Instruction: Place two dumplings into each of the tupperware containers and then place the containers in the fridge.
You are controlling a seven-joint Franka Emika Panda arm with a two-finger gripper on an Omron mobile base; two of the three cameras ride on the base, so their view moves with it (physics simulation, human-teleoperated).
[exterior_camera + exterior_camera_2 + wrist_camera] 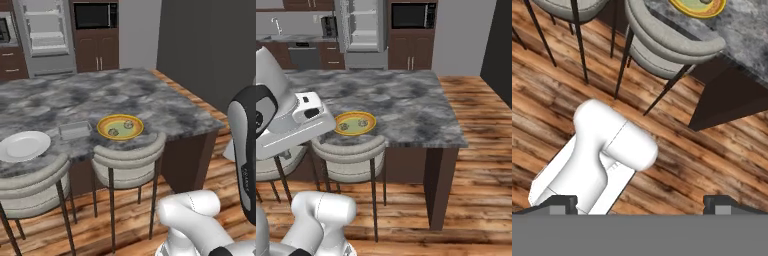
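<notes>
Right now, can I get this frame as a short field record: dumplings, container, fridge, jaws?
dumplings: two small pale beige dumplings on the yellow orange-rimmed plate
container: translucent whitish-grey rectangular tupperware container on the grey marble island counter, between the yellow plate and a round white plate; looks empty
fridge: tall silver-grey fridge, door open
jaws: gripper open, holding nothing, over the wooden floor

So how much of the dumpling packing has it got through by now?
Nothing looks done. Two dumplings lie on the yellow plate on the island counter; the tupperware container beside it looks empty. I can make out just one container. In hand: nothing; the tool is open over the floor. Left: fill the containers and carry them to the fridge, which stands open.
</notes>
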